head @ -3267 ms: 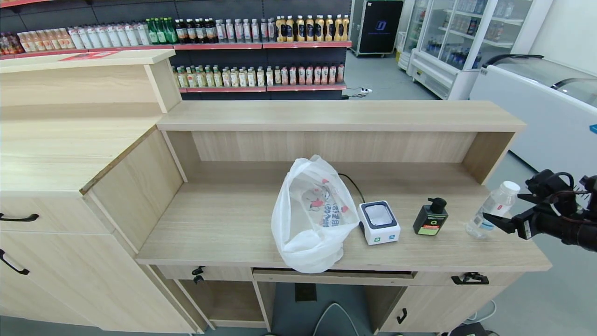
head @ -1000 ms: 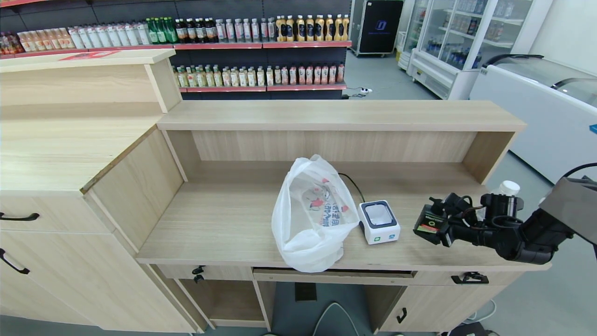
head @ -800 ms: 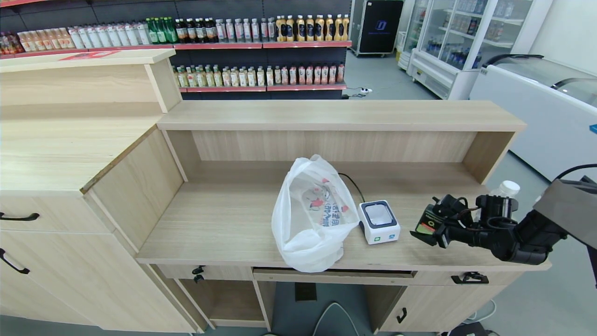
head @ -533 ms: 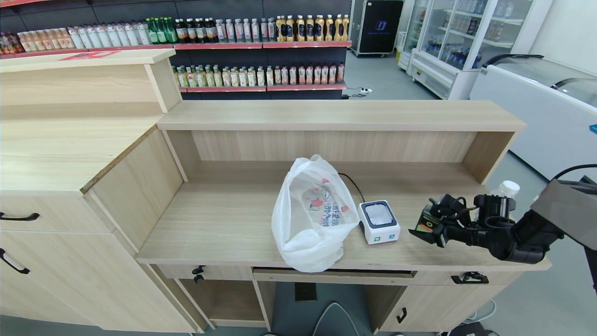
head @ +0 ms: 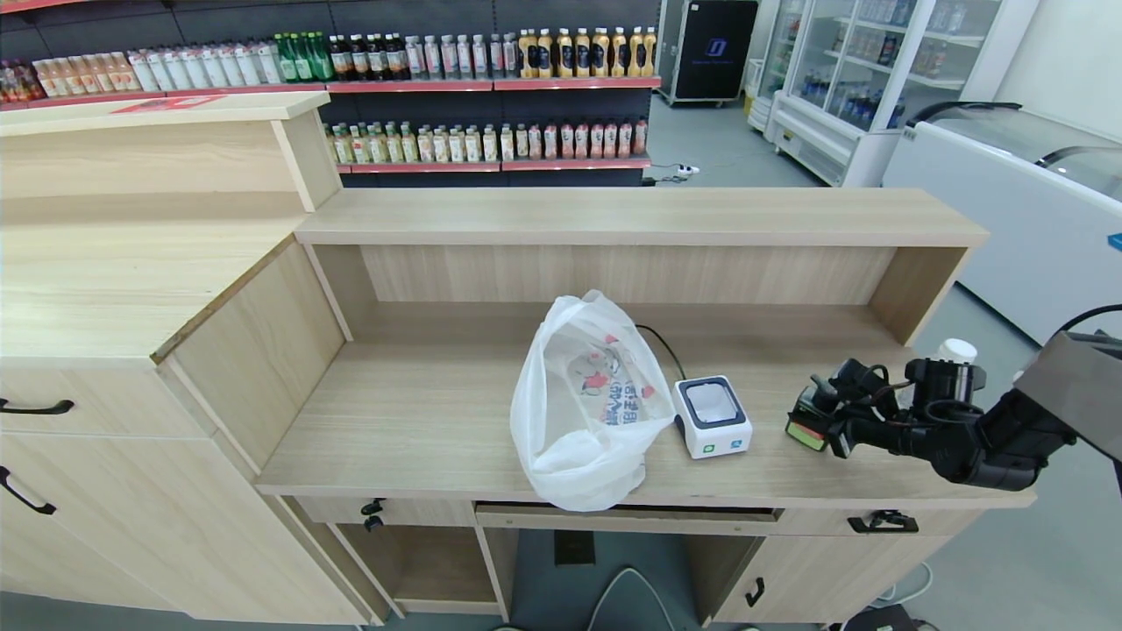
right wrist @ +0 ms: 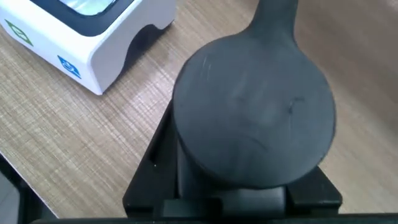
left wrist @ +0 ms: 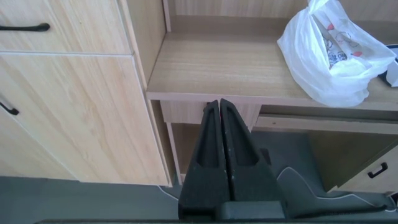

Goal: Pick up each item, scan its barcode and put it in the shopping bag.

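Well left of the scanner (head: 712, 417), the left gripper (left wrist: 219, 107) hangs empty, fingers pressed together. Just right of the scanner, the right gripper (head: 822, 424) has swung in and clamped onto the black pump bottle (head: 803, 428). The grasp looks made, so lifting it to the scanner comes next.

Blk wedge claw (left wrist: 219, 106), grey arm cover (head: 1074, 386)

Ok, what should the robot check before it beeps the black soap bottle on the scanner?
1. Right pincer closed around the pump bottle: ok.
2. Bottle lifted off the counter: cannot tell.
3. Scanner window facing up and uncovered: ok.
4. Barcode turned toward the scanner: cannot tell.
5. Shopping bag standing open beside the scanner: ok.
6. Left pincer low, away from the counter top: ok.
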### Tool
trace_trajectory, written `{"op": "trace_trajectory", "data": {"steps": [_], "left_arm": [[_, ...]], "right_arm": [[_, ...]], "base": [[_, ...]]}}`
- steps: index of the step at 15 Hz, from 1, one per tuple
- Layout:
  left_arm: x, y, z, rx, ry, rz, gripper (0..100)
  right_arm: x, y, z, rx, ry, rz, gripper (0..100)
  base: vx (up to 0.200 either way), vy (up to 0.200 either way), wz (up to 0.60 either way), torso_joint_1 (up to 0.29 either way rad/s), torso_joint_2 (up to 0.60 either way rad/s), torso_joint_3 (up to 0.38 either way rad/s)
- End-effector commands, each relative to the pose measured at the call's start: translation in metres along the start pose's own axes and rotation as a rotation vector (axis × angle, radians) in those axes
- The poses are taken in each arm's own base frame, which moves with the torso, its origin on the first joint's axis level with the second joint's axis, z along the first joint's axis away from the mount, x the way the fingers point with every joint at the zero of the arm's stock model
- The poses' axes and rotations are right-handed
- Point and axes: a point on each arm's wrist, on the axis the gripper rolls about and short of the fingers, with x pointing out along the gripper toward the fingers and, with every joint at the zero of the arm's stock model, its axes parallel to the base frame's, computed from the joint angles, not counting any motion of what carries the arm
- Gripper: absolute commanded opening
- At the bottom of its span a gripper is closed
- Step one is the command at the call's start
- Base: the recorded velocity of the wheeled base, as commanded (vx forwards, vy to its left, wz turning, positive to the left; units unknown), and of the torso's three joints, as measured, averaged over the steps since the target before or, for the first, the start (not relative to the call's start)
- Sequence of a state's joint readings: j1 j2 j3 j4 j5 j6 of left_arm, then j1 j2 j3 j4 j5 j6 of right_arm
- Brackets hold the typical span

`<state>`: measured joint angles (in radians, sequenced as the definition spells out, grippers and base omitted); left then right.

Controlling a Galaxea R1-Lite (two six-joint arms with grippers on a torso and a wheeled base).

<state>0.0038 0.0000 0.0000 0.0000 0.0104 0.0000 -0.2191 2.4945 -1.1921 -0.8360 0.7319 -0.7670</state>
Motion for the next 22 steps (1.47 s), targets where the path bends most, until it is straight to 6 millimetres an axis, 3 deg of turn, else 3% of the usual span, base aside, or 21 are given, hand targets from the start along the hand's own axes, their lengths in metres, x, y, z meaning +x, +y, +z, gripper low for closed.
{"op": "trace_trajectory", "data": {"steps": [1, 5, 7, 9, 12, 14, 17, 19, 21, 22], "left_arm": [[0.0, 0.0, 0.0, 0.0, 0.0, 0.001, 0], [0.0, 0.0, 0.0, 0.0, 0.0, 0.001, 0], [0.0, 0.0, 0.0, 0.0, 0.0, 0.001, 0], [0.0, 0.0, 0.0, 0.0, 0.0, 0.001, 0], [0.0, 0.0, 0.0, 0.0, 0.0, 0.001, 0], [0.0, 0.0, 0.0, 0.0, 0.0, 0.001, 0], [0.0, 0.0, 0.0, 0.0, 0.0, 0.001, 0], [0.0, 0.0, 0.0, 0.0, 0.0, 0.001, 0], [0.0, 0.0, 0.0, 0.0, 0.0, 0.001, 0], [0.0, 0.0, 0.0, 0.0, 0.0, 0.001, 0]], "right_arm": [[-0.019, -0.015, 0.027, -0.077, -0.055, -0.044, 0], [-0.096, -0.008, 0.106, -0.244, -0.222, 0.006, 0], [-0.157, 0.004, 0.152, -0.432, -0.306, 0.031, 0], [-0.195, 0.022, 0.17, -0.568, -0.388, 0.106, 0], [-0.237, 0.067, 0.159, -0.89, -0.428, 0.065, 0], [-0.247, 0.09, 0.17, -1.03, -0.446, 0.06, 0], [-0.237, 0.117, 0.204, -1.413, -0.528, 0.044, 0], [-0.225, 0.142, 0.231, -1.726, -0.722, 0.006, 0], [-0.222, 0.159, 0.25, -1.864, -0.871, -0.072, 0], [-0.221, 0.158, 0.255, -1.9, -0.875, -0.116, 0]], "base": [[0.0, 0.0, 0.0, 0.0, 0.0, 0.0], [0.0, 0.0, 0.0, 0.0, 0.0, 0.0], [0.0, 0.0, 0.0, 0.0, 0.0, 0.0], [0.0, 0.0, 0.0, 0.0, 0.0, 0.0], [0.0, 0.0, 0.0, 0.0, 0.0, 0.0], [0.0, 0.0, 0.0, 0.0, 0.0, 0.0], [0.0, 0.0, 0.0, 0.0, 0.0, 0.0], [0.0, 0.0, 0.0, 0.0, 0.0, 0.0], [0.0, 0.0, 0.0, 0.0, 0.0, 0.0], [0.0, 0.0, 0.0, 0.0, 0.0, 0.0]]}}
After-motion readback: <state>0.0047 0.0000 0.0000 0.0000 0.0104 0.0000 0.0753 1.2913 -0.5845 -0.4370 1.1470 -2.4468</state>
